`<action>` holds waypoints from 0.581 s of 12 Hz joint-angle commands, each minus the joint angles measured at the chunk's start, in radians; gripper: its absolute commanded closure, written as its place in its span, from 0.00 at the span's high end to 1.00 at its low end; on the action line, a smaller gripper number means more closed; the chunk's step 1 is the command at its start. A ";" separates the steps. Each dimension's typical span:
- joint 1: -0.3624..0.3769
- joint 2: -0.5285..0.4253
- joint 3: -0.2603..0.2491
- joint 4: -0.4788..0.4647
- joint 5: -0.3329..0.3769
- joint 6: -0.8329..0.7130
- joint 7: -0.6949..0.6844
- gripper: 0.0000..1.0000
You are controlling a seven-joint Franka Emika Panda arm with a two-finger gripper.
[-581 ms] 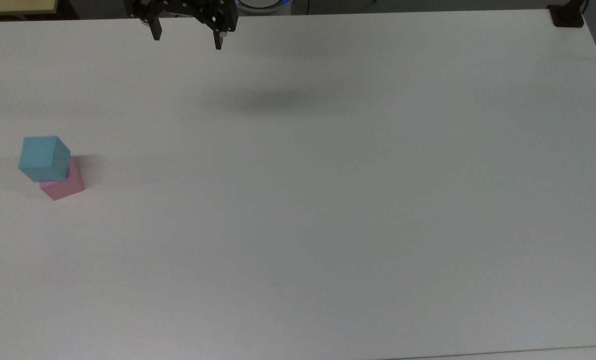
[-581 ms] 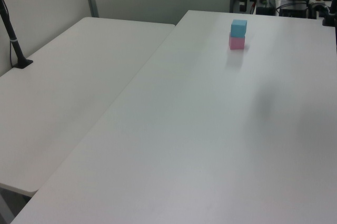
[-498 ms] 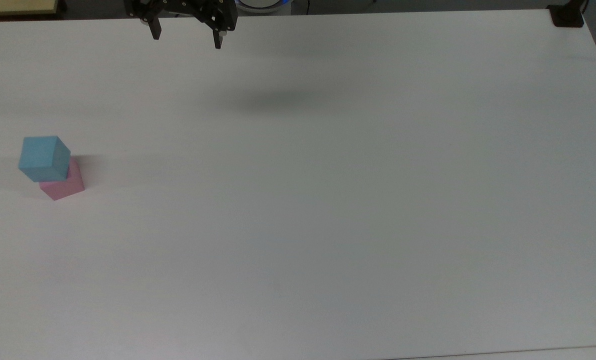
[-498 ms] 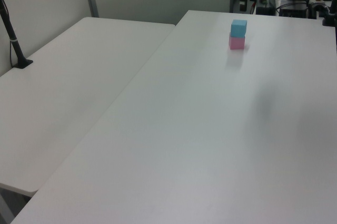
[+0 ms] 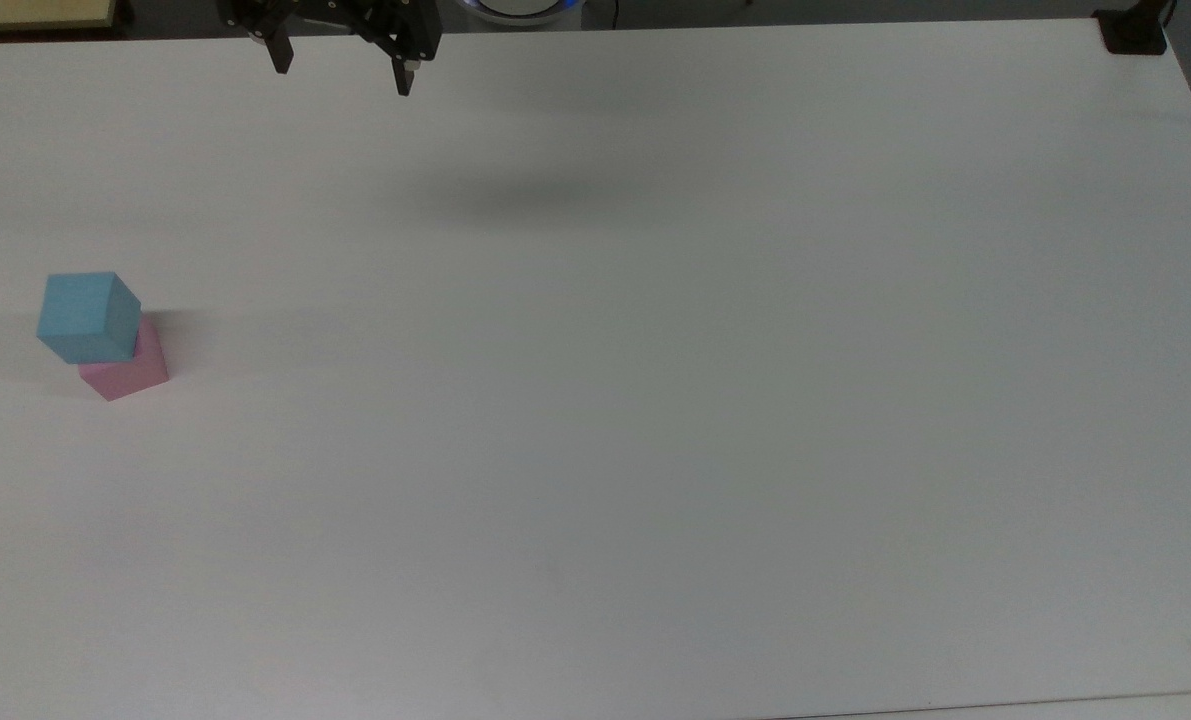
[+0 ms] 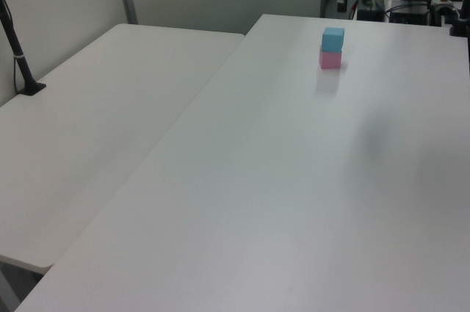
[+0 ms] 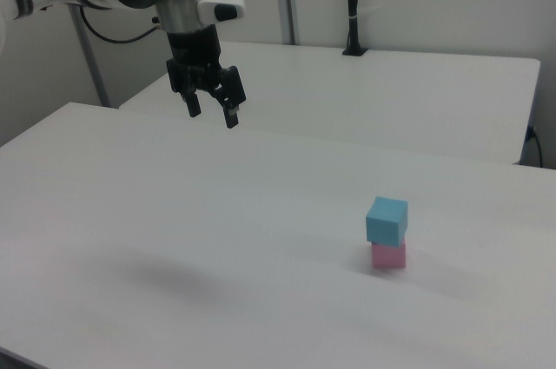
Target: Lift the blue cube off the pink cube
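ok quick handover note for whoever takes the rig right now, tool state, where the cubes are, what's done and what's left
Tool: open, empty, raised above the white table, near the top view's upper edge, far from the cubes.
Small light-blue matte cube: on top of the small pale-pink matte cube, slightly offset, near the top view's left edge.
Done: nothing grasped yet.
Left: bring the tool over the stack, descend, grip the blue cube alone, lift it off, set it on bare table.
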 commanded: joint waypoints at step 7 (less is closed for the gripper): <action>-0.182 0.189 -0.007 0.043 -0.016 0.200 -0.257 1.00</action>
